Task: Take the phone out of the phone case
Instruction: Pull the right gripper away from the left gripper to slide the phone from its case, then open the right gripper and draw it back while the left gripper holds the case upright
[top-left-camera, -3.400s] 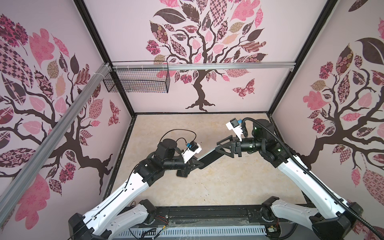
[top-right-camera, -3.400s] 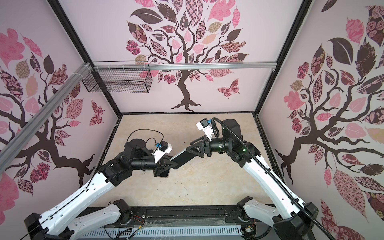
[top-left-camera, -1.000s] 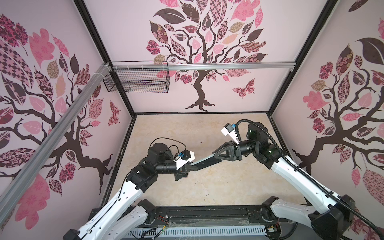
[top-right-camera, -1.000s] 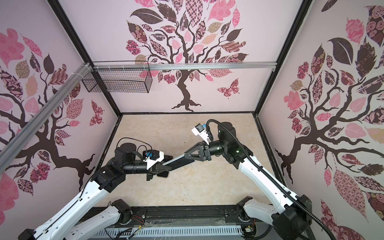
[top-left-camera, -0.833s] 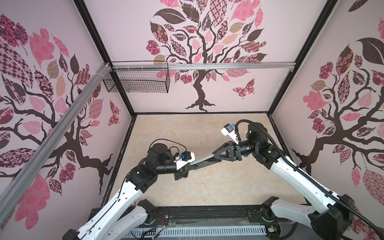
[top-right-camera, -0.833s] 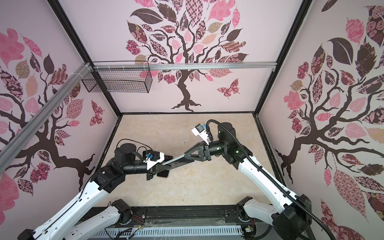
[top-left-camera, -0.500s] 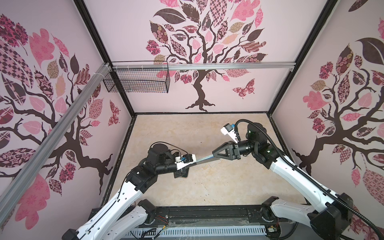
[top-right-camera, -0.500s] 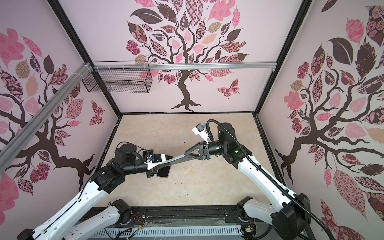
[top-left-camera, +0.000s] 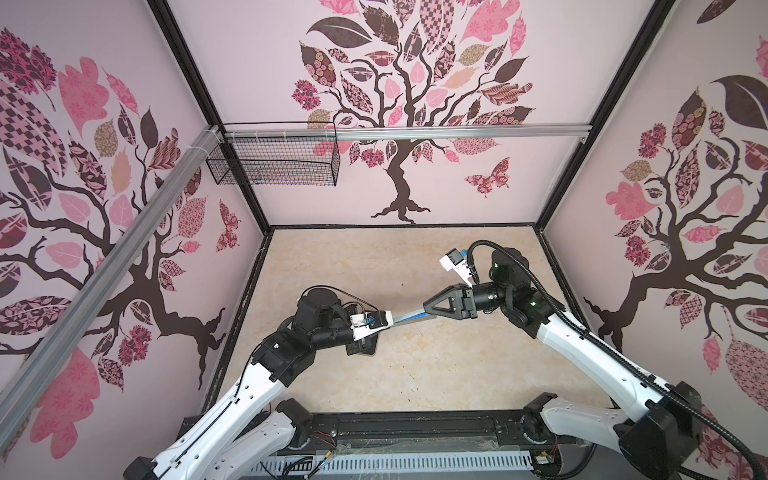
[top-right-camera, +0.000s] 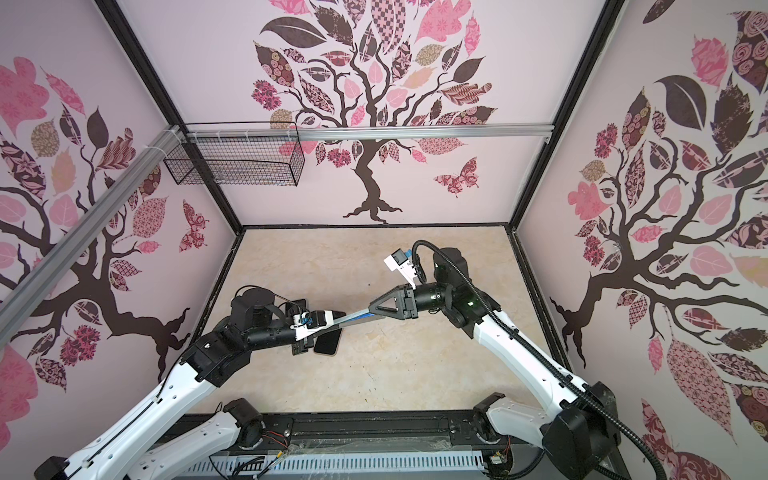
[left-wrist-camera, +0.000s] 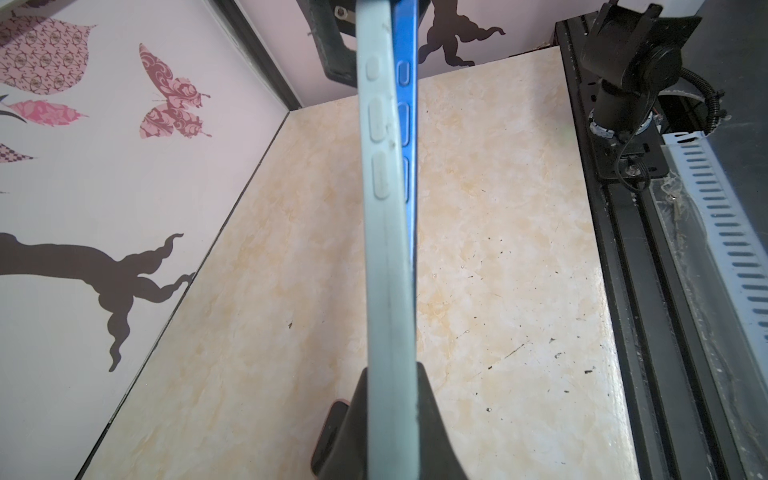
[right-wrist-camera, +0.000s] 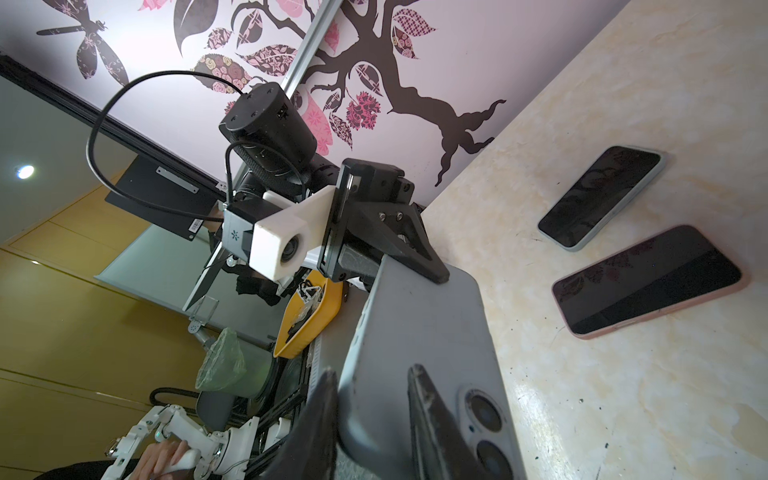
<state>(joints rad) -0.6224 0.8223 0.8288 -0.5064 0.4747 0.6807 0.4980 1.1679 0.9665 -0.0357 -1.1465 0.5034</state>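
The pale grey-blue phone case (left-wrist-camera: 386, 249) hangs edge-on above the table (top-left-camera: 436, 374), held by the left arm. The left gripper (left-wrist-camera: 392, 374) is clenched on one end of it. The right gripper (right-wrist-camera: 370, 370) is closing on the camera end with one finger on the case's back. The far side is hidden, so its other finger may be pressing the screen. The blue phone (left-wrist-camera: 409, 124) sits in the case, its edge parting from it toward the right gripper. A mint-cased phone (right-wrist-camera: 602, 195) and a pink phone (right-wrist-camera: 648, 282) lie flat on the table, just beside each other.
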